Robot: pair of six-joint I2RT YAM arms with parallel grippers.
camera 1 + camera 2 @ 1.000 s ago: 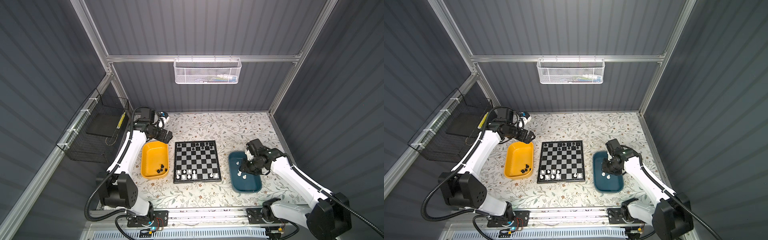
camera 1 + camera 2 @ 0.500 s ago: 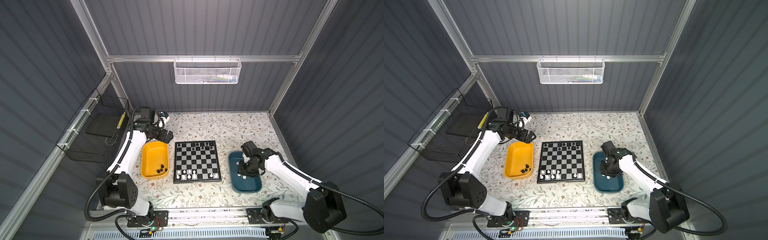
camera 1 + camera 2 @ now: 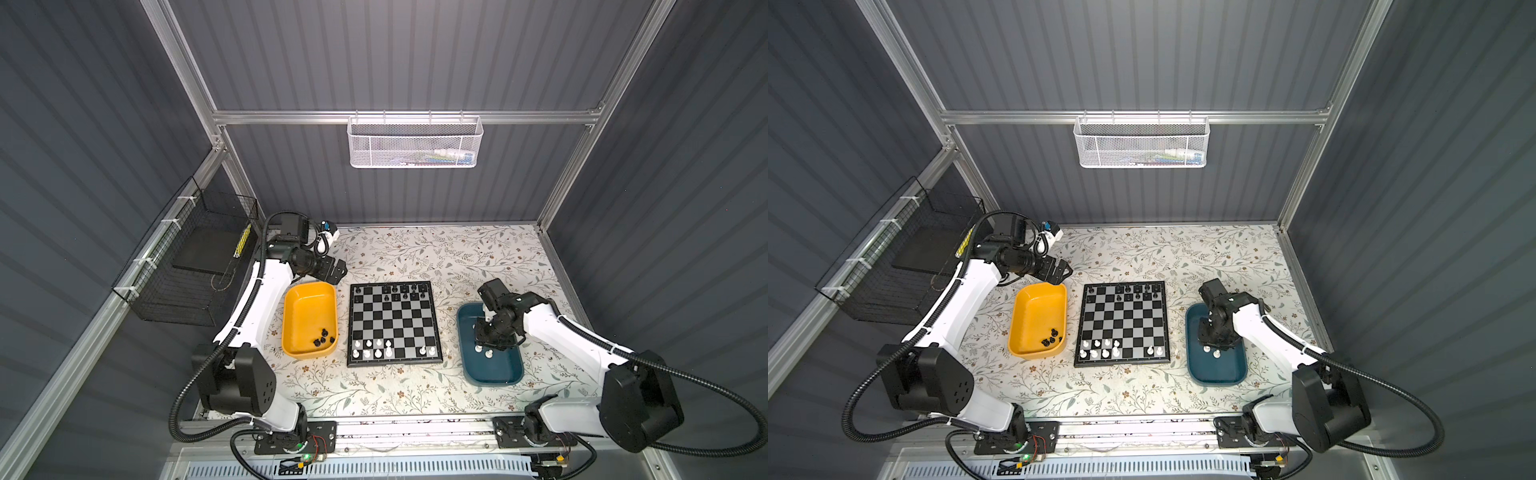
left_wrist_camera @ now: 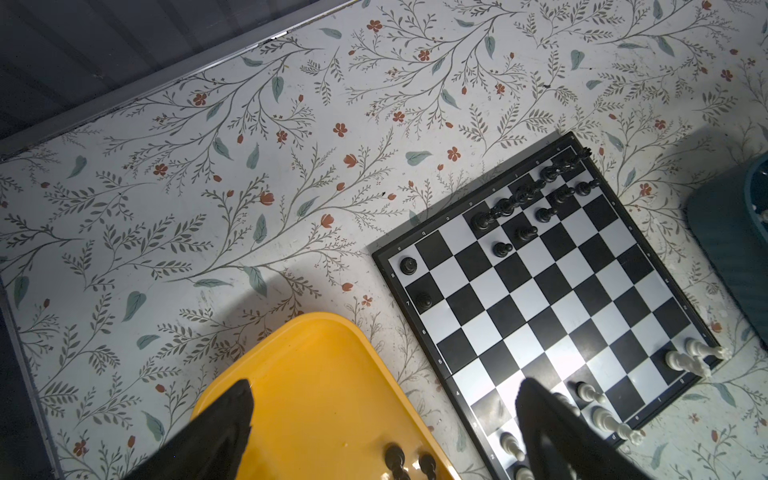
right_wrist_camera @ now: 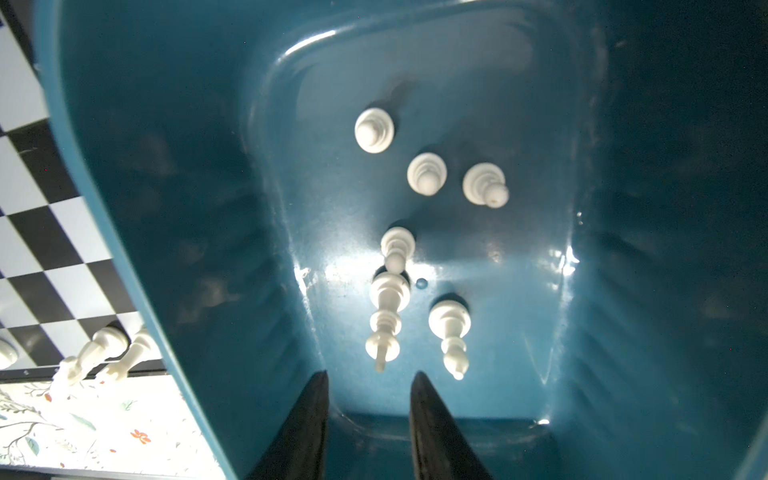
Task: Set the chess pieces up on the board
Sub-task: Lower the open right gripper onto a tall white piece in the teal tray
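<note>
**Left gripper (image 4: 384,386) spread wide above the yellow tray (image 4: 316,374) and the board (image 4: 552,291)**

The jaws stand far apart, one over the yellow tray and the other over the board's white end. Two black chessmen (image 4: 395,457) sit in the tray close to the jaws. The board lies on the floral tabletop (image 4: 208,166) just beside the tray, with a strip of tabletop between them. Black chess pieces (image 4: 523,194) crowd the two rows at its far end. White chess pieces (image 4: 681,360) stand at the opposite end, some hidden behind a jaw. A teal tray (image 4: 727,232) shows past the board's other side.
</note>
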